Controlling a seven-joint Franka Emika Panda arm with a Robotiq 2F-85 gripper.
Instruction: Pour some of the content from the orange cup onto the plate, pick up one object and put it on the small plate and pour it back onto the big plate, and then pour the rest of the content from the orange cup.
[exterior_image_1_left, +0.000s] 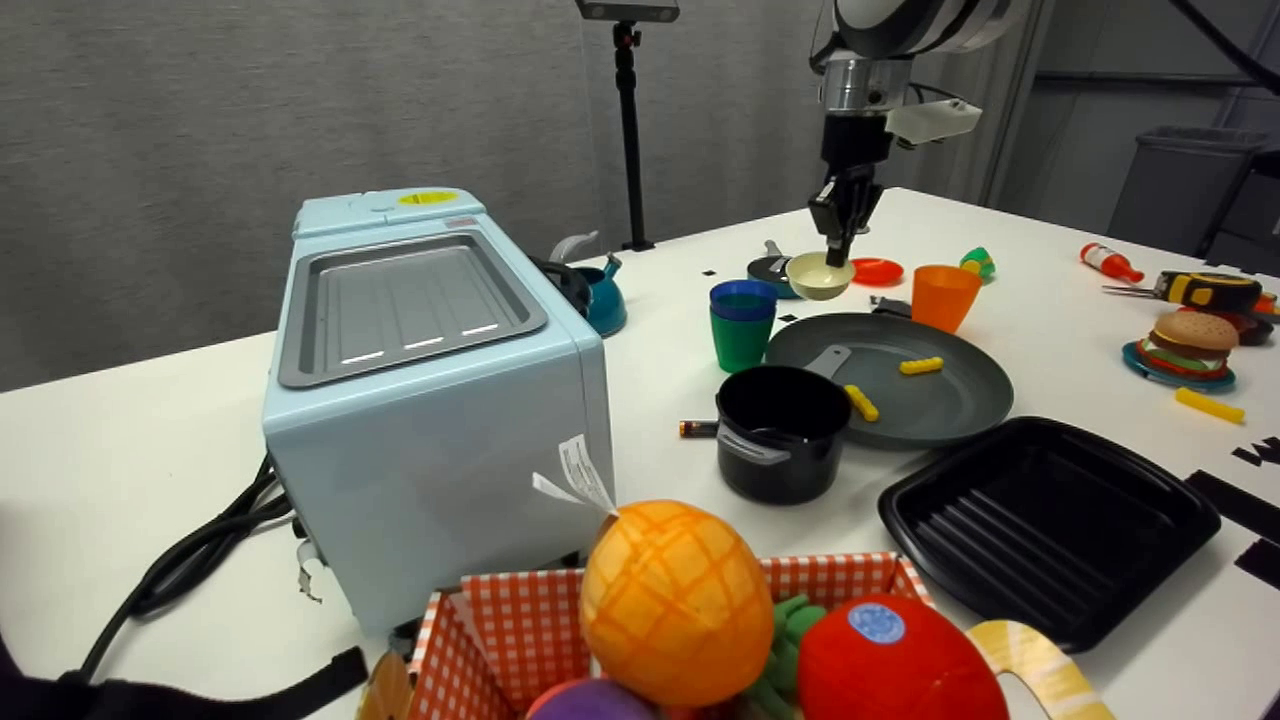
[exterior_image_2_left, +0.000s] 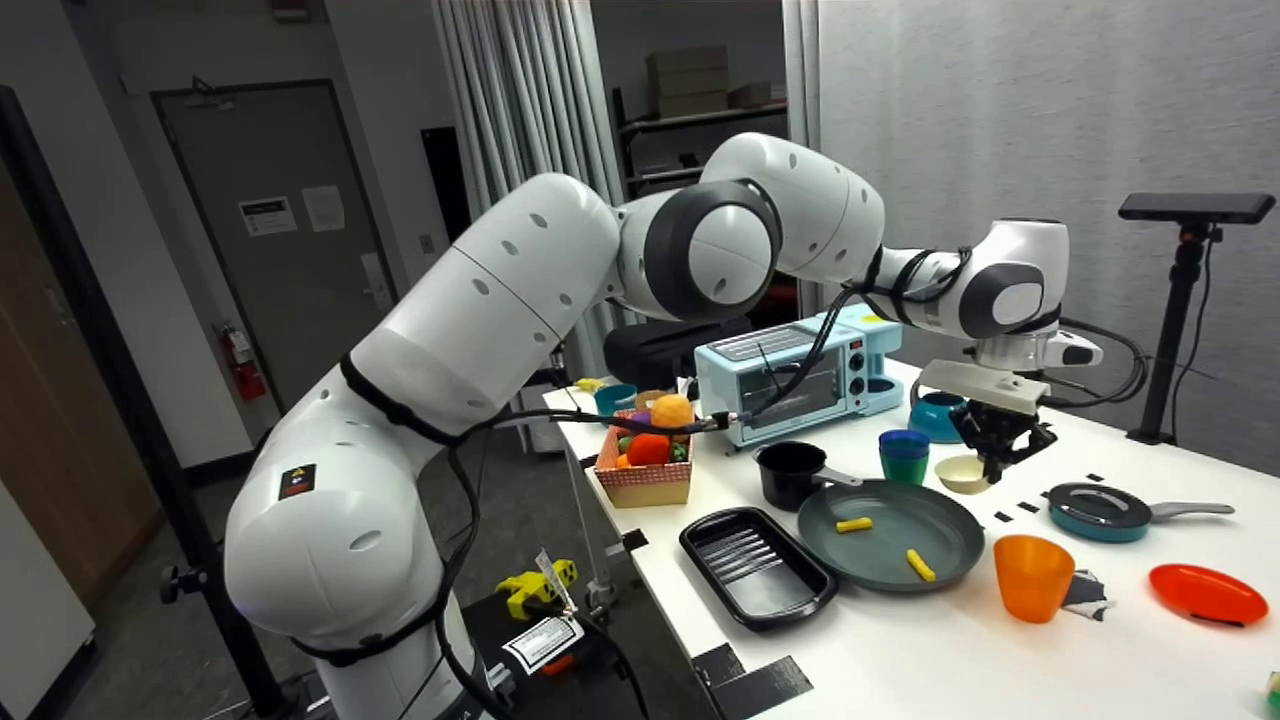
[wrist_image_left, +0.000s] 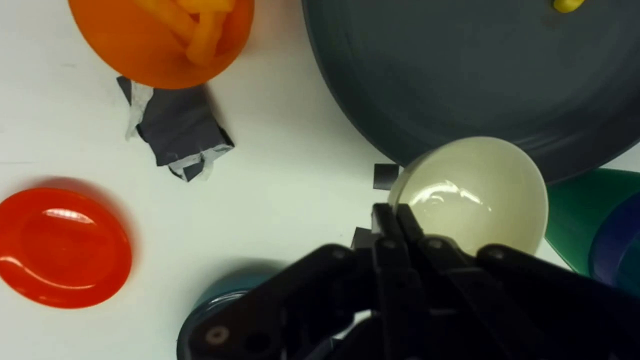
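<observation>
The small plate (wrist_image_left: 480, 190), a pale yellowish bowl-like dish, looks empty in the wrist view. My gripper (wrist_image_left: 397, 210) is shut on its rim, one finger inside and one outside. In both exterior views the small plate (exterior_image_1_left: 818, 280) (exterior_image_2_left: 962, 476) hangs at my fingertips, seemingly above the table, beside the big plate (exterior_image_1_left: 965, 385). The dark grey big plate (exterior_image_2_left: 895, 515) carries two yellow pieces (exterior_image_1_left: 921, 366) (exterior_image_2_left: 920, 566). The orange cup (exterior_image_1_left: 945, 298) stands upright beside the big plate, also in an exterior view (exterior_image_2_left: 1033, 580). In the wrist view the orange cup (wrist_image_left: 115, 45) holds several yellow pieces (wrist_image_left: 202, 37).
Stacked blue and green cups (exterior_image_1_left: 743, 335) stand close to the small plate. A black pot (exterior_image_1_left: 780, 450) and black ridged tray (exterior_image_1_left: 1050, 520) border the big plate. A teal pan (exterior_image_2_left: 1095, 515) and red dish (exterior_image_2_left: 1205, 593) lie nearby. Another yellow piece (exterior_image_1_left: 1210, 405) lies by a toy burger.
</observation>
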